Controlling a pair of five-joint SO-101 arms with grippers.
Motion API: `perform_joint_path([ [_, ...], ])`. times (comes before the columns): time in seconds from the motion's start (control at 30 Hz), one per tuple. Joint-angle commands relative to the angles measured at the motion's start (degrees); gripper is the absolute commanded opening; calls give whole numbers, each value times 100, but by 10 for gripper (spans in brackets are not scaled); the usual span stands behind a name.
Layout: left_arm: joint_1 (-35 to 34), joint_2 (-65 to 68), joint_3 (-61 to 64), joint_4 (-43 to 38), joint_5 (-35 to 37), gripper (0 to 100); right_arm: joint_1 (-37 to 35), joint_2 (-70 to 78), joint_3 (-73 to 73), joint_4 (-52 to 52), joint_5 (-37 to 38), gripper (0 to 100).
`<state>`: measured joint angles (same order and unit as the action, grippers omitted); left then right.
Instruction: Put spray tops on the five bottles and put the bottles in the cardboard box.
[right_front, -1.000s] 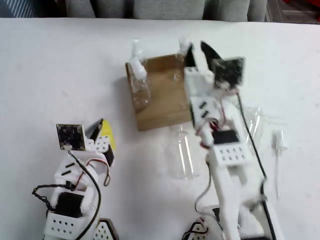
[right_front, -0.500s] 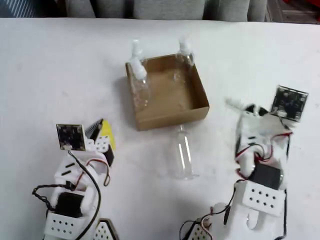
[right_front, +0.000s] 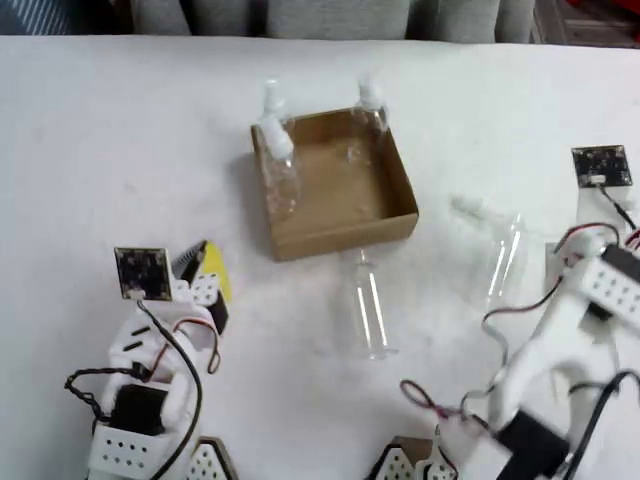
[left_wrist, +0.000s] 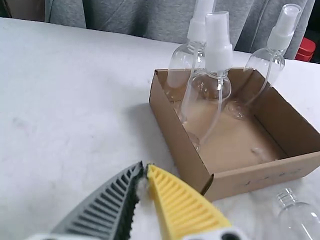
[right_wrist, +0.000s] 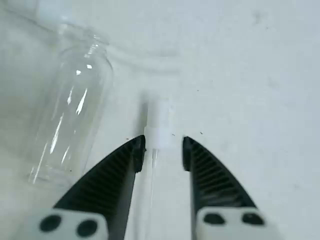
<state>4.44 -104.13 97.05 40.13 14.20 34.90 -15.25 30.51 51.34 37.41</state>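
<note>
The cardboard box (right_front: 345, 225) sits mid-worktop (right_front: 120, 130), toward 12 o'clock; three capped bottles (left_wrist: 212, 82) stand or lean inside it along its 12 and 9 o'clock walls; an uncapped bottle (right_front: 368, 305) lies just at the box's 6 o'clock; another bottle (right_front: 502, 262) lies at its 4 o'clock; the left pincer (left_wrist: 144, 170), pressed together, hangs at the box's 8 o'clock; the right pincer (right_wrist: 164, 145) is spread, one finger either side of a loose spray top (right_wrist: 156, 122) lying beside that bottle.
</note>
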Motion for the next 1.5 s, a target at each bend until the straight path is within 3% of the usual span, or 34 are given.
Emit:
perform_joint_path([
  [0.0, -13, -57, 0, 9, -62, 21, 127, 778, -686, 66, 70, 178],
  [0.53, -13, -57, 0, 9, -62, 21, 31, 3468, -1741, -92, 62, 163],
  [0.67, -13, -57, 0, 9, -62, 21, 40, 3495, -1916, -75, 53, 0],
  [0.73, -13, -57, 0, 9, -62, 21, 40, 3336, -2040, 198, -9, 43],
  [1.0, -57, -57, 0, 9, -62, 21, -453, 1411, -2224, 2536, -422, 16],
  [1.23, -259, -57, 0, 97, -62, 21, -2211, -664, -2224, 4655, -536, 16],
  [1.47, -787, -66, -26, 132, -53, 21, -5341, -1499, -2136, 4752, -3587, 20],
])
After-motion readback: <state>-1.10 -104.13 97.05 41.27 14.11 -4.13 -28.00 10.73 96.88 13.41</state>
